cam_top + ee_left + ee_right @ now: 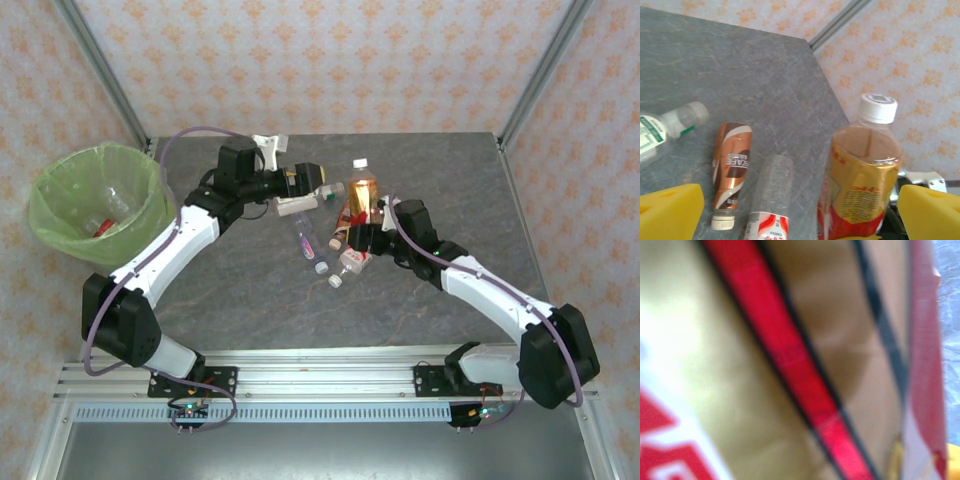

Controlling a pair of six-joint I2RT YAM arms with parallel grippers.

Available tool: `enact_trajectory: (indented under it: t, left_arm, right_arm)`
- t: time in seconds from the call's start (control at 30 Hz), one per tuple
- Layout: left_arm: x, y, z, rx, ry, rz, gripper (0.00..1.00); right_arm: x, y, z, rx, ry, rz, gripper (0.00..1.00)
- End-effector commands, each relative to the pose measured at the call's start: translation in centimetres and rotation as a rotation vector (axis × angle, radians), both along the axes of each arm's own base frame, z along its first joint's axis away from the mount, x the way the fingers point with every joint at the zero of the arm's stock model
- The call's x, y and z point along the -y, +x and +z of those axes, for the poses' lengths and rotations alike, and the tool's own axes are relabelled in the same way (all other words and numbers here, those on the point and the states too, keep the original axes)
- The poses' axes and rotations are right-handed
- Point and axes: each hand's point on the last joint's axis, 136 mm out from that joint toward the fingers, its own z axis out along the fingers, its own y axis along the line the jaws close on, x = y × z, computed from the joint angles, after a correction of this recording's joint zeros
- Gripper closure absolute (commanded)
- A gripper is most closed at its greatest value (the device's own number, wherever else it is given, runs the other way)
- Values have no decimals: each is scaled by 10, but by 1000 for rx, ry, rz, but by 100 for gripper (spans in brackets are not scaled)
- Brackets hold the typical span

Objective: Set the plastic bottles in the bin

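Gold-label bottle [361, 192], upright, centre of frame.
Your left hand [330, 186]: wide open, empty. Your right hand [367, 228]: close against its label, grip cannot be told.

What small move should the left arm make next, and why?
Probably ease the left claw forward around the gold-label bottle, then close. Its yellow fingers are wide open on either side of that upright bottle, the right claw sits against the bottle's label, and the bin is on the left arm's side.
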Motion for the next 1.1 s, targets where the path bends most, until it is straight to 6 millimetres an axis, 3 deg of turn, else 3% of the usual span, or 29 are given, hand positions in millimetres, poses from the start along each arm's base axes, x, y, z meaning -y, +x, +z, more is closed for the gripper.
enact_trajectory:
  t: [0.0, 0.3, 0.67, 0.8, 0.97, 1.07]
  left_arm:
    - [9, -4, 21, 76, -16, -9, 0]
    - [25, -2, 11, 86, 15, -32, 0]
    - [24, 11, 0, 34, 42, 6, 7]
    - [15, 16, 2, 57, 97, 43, 10]
    - [-12, 27, 18, 99, 124, 115, 12]
    - [-18, 31, 17, 85, 134, 117, 18]
  right_arm:
    - [-22, 7, 30, 69, 72, 46, 56]
    - [-59, 9, 34, 65, 113, 140, 56]
    - [-85, 13, 27, 87, 49, 190, 56]
    - [-93, 12, 23, 75, 38, 214, 56]
    - [-90, 10, 14, 59, 6, 220, 56]
    - [-91, 8, 13, 50, 9, 227, 56]
